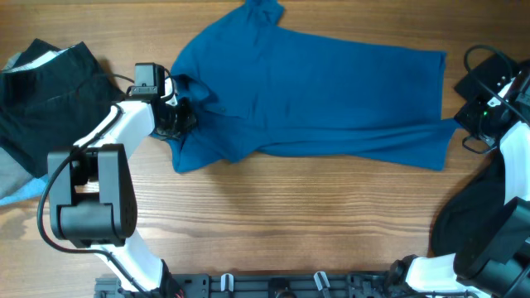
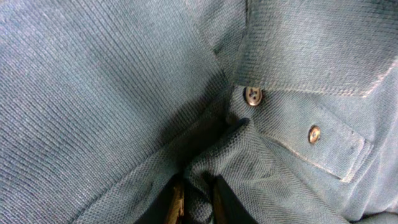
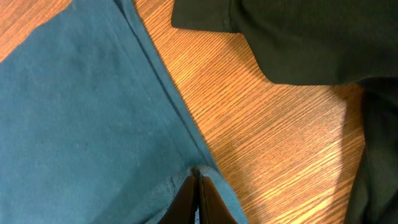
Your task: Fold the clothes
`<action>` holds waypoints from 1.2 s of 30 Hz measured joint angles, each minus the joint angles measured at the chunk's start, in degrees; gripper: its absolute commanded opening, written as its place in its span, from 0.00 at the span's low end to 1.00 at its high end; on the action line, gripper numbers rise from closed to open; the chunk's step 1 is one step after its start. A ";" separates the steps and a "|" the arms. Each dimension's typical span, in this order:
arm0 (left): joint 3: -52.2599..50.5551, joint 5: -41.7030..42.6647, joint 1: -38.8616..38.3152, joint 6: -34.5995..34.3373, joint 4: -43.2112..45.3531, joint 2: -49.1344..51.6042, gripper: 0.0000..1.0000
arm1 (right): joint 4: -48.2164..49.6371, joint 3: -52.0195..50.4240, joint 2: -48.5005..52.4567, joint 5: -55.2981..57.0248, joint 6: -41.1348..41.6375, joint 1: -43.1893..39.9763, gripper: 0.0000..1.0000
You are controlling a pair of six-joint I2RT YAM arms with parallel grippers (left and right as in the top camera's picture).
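A large royal-blue short-sleeved shirt [image 1: 315, 91] lies spread across the wooden table, collar end at the left, hem at the right. My left gripper [image 1: 178, 116] is partly open around a bunch of blue fabric near the collar; the left wrist view shows the fold [image 2: 199, 193] below the button placket [image 2: 311, 134] with two buttons. My right gripper [image 1: 465, 124] is shut on the shirt's hem corner at the right; the right wrist view shows the fingertips [image 3: 198, 177] closed on the blue hem edge [image 3: 155, 68].
A black garment [image 1: 50, 83] lies at the table's left edge, with grey and light-blue cloth beside it. Another black garment [image 3: 298, 37] lies at the right, near the right arm. Bare wood [image 1: 315, 215] runs along the front.
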 measured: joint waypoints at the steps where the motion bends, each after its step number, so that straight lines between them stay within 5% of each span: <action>1: 0.07 0.00 0.00 0.00 -0.04 0.00 0.17 | -0.02 0.00 0.00 0.02 0.00 0.00 0.04; 9: 0.22 -0.02 0.00 0.00 -0.09 0.00 0.18 | -0.02 0.00 0.00 0.00 0.00 0.00 0.04; 11: 0.22 -0.02 0.00 0.00 -0.11 -0.02 0.04 | -0.02 0.00 0.00 0.00 0.00 0.00 0.05; 36: 3.56 1.99 4.74 -3.08 2.29 -10.84 0.04 | 3.63 0.00 0.00 -1.88 0.00 0.00 0.04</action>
